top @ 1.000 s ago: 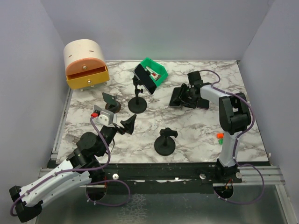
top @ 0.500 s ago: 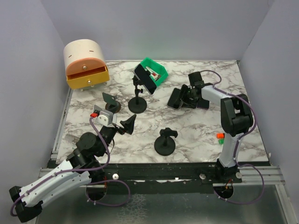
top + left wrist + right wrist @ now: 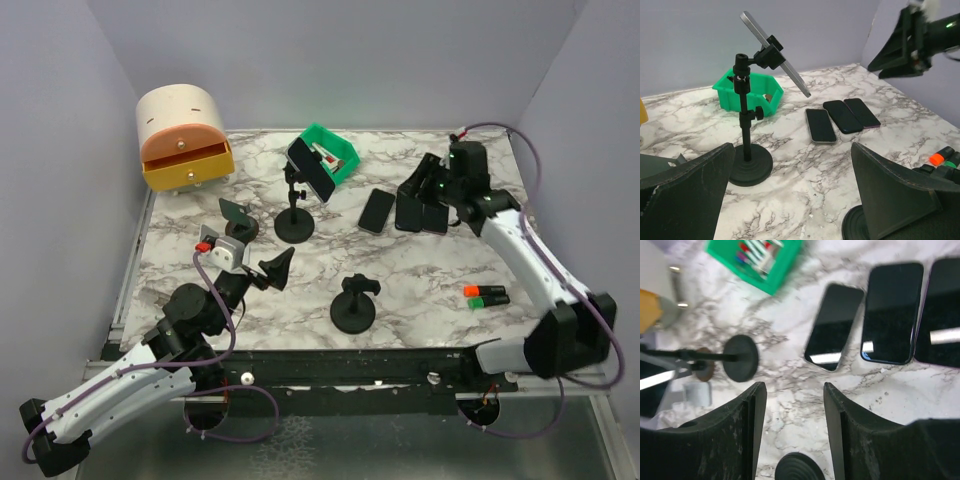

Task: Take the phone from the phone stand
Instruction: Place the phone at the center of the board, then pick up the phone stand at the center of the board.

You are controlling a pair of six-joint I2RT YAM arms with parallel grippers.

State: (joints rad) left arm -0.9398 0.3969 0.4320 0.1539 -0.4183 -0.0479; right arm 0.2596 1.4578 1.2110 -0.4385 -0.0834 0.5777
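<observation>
**One phone left up on the stand, both pincers empty**

The phone (image 3: 312, 168) that matters is clamped, tilted, at the top of the tall phone stand (image 3: 294, 222), in the upper middle of the overhead view, just in front of the green bin (image 3: 335, 150). To its right, three loose phones (image 3: 377, 210) lie flat in a row on the marble tabletop (image 3: 430, 270).

The right pincer (image 3: 415, 190) hangs above that row, its jaws partly apart with nothing between them; the wrist view looks slantwise down through the gap at bare marble and the flat phones. The right arm reaches up the right side of the frame in a long arc, elbow low near the bottom right corner.

The left pincer (image 3: 272, 268) sits in the lower left, spread as wide as it goes and holding nothing, pointed toward the stand. Its arm is folded low by the near edge.

To my eye this is the gap between grabs: the clamped phone has yet to be taken. The next move would call for swinging a pincer to the phone's edges, closing across its narrow width, and drawing it out of the clamp without tipping the slim stand.
</observation>
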